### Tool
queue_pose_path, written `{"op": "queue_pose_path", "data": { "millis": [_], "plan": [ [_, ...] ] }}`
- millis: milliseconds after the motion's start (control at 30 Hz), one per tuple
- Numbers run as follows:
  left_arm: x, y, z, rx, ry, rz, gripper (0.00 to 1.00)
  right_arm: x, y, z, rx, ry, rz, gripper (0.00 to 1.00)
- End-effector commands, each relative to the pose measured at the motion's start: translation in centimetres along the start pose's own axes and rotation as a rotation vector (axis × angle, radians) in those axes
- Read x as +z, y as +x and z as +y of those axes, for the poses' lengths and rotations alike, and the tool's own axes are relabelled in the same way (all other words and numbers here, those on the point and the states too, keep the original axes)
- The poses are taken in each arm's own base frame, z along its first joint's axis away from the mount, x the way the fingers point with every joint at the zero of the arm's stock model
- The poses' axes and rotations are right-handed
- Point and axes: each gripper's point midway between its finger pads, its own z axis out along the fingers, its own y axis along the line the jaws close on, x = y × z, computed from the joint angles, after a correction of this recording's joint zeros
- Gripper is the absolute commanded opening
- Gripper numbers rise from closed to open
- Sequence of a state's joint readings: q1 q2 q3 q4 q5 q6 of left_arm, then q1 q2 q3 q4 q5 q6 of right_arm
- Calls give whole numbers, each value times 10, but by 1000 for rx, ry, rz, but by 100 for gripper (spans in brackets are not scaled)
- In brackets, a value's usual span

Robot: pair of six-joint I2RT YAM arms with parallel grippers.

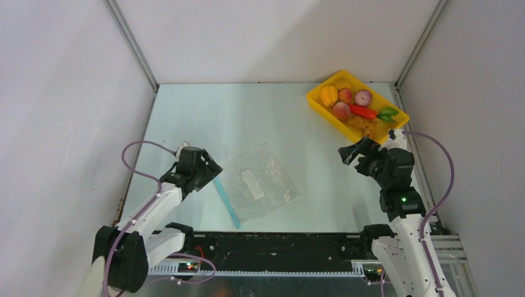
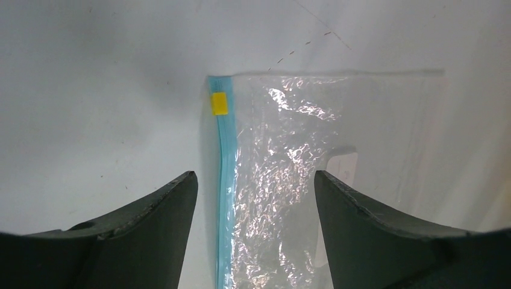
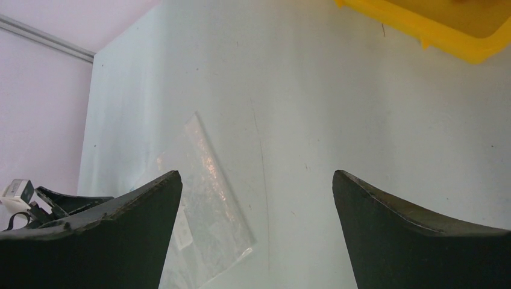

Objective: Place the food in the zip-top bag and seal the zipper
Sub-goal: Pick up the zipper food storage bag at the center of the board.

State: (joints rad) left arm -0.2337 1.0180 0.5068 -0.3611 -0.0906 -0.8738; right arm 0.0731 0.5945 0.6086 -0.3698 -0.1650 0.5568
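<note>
While the left gripper (image 2: 256,180) hangs with jaws apart and empty at lower centre of its wrist view, the zipper (image 2: 226,198) runs lengthwise up between them to a yellow slider (image 2: 219,103); zip-top bag (image 2: 289,174) flat, spreading rightward. Farther: right gripper (image 1: 354,151), wide, empty, beside the tray (image 1: 317,104) of food (image 1: 350,102), upper right overhead.

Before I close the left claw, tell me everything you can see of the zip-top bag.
The zip-top bag is clear, crinkly plastic, roughly square, lying flat on the table between the arms, turned at an angle. A white label sits near its middle. The teal zipper runs along the edge nearest the left arm, with a small yellow slider at one end. Nothing is inside. The left claw hangs open astride the zipper edge; whether it touches cannot be told.
</note>
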Motion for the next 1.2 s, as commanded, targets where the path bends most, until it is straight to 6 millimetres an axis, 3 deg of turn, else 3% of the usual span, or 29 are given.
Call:
{"op": "queue_pose_path", "data": {
  "millis": [0,233,533,667,867,1167],
  "plan": [
    [8,2,0,-27,3,-5,76,-2,-5,2,-8,-1,-25,100],
    [19,13,3,-36,3,35,75,-2,-6,3,0,-3,-32,100],
    [32,28,3,-56,10,94,59,-5,-10,-1,11,23,-57,97],
    [35,28,2,-63,14,95,43,-7,-13,-1,17,23,-74,96],
    [34,25,-2,-62,19,92,4,-9,-11,-4,16,36,-70,96],
    [15,21,-8,-39,12,48,0,-8,-2,2,-9,0,-26,96]
  ]
}}
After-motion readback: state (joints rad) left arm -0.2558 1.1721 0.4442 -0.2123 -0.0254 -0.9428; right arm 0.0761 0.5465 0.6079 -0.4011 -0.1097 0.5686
